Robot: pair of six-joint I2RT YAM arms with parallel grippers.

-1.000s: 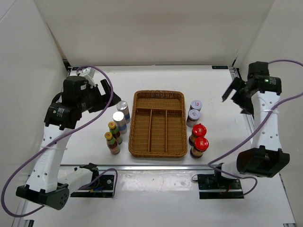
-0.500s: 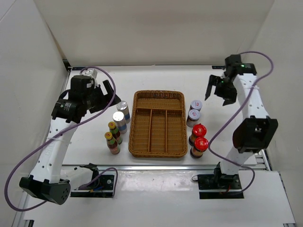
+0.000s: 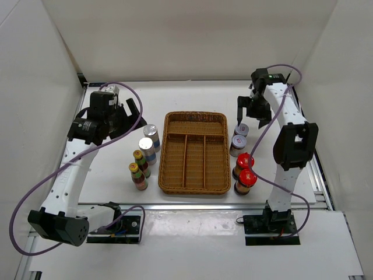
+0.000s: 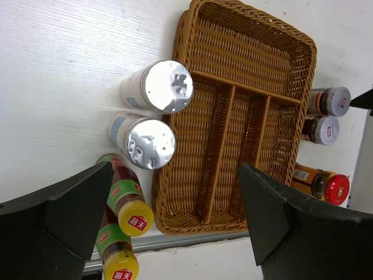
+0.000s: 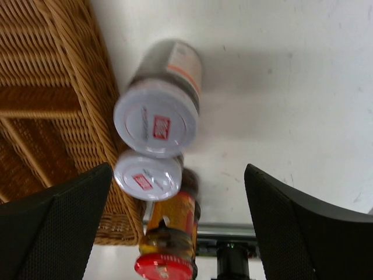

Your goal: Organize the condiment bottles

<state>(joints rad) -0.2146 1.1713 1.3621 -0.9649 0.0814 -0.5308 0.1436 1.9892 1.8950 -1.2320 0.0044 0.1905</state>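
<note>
Eight bottles stand beside the wicker tray [image 3: 195, 184]. On its left are two silver-topped tall bottles [image 3: 151, 130] [image 3: 145, 144] and two yellow-capped bottles [image 3: 139, 155] [image 3: 135, 168]. On its right are two grey-lidded jars [image 3: 241, 129] [image 3: 238, 140] and two red-capped bottles [image 3: 245, 160] [image 3: 247, 177]. My left gripper [image 3: 133, 116] hangs open and empty, above and left of the silver tops [image 4: 168, 86]; the yellow caps [image 4: 136, 217] show beside one finger. My right gripper [image 3: 250, 112] is open and empty, above the far grey jar [image 5: 156, 125].
The tray [image 4: 250, 70] has one wide far compartment and three narrow near ones, with nothing in them. White walls enclose the table on three sides. A metal rail [image 3: 198, 205] runs along the near edge.
My right arm has swung in from the right wall to above the grey-lidded jars. My left arm has shifted slightly toward the far right. No bottle has moved.
</note>
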